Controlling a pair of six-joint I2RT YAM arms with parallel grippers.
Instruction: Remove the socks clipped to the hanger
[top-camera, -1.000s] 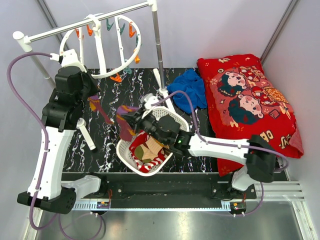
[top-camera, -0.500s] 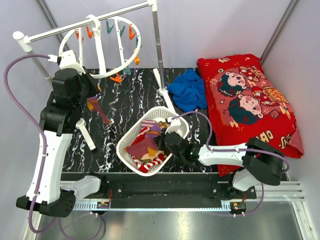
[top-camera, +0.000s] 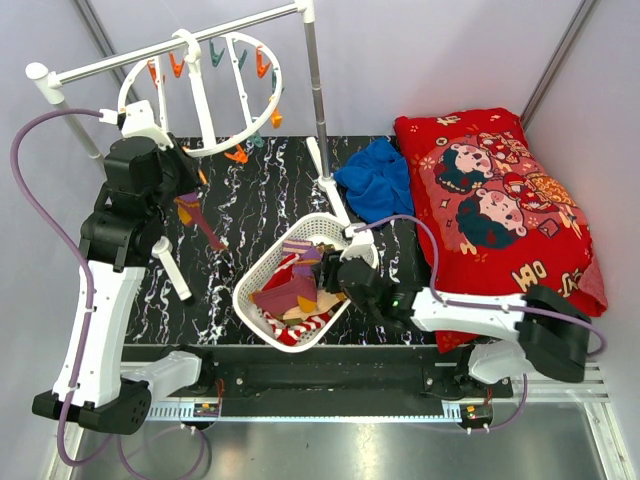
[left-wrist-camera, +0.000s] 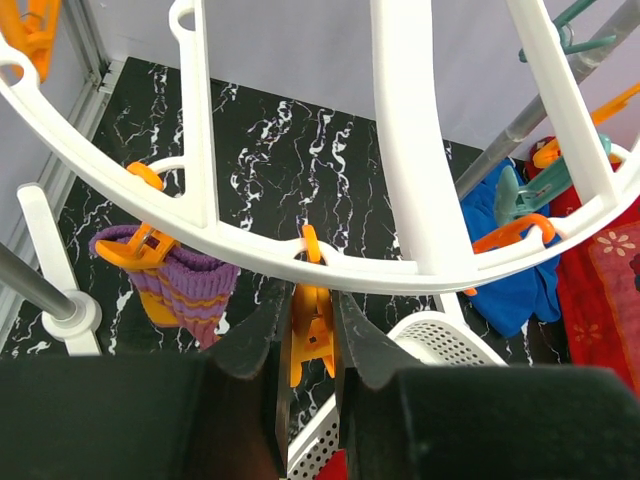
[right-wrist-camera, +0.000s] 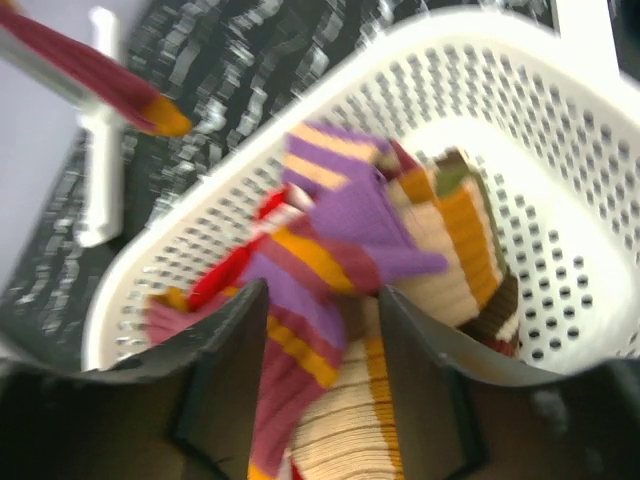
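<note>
Jaws of the right gripper (right-wrist-camera: 322, 300) stood well apart and empty, low over the basket (right-wrist-camera: 500, 70) at the middle of the worktop's (top-camera: 270, 190) near edge. A second before, they had been shut on a purple-and-maroon sock (right-wrist-camera: 360, 215) carried above that basket. Half a second before, the gripper had dipped to the rim with it. That sock now lay loose on top of the other socks (top-camera: 295, 300) heaped in the basket. I judged one more removal finished and the right arm free for the next.

The left gripper (left-wrist-camera: 308, 300) had hardly moved over that second. It was up at the lower rim of the hanger (left-wrist-camera: 400, 150), which hung from a rail (top-camera: 170, 50) above the worktop's far left corner. Its jaws were nearly closed, leaving only a narrow gap, and an orange clip (left-wrist-camera: 312, 335) was pinched between them. No fabric showed in that clip. Just to its left a second clip (left-wrist-camera: 150, 245) held a striped sock (left-wrist-camera: 185, 285), purple with a yellow toe, dangling below the ring. By the look of it, that was the one sock left to take, since the other clips in view seemed bare.
</note>
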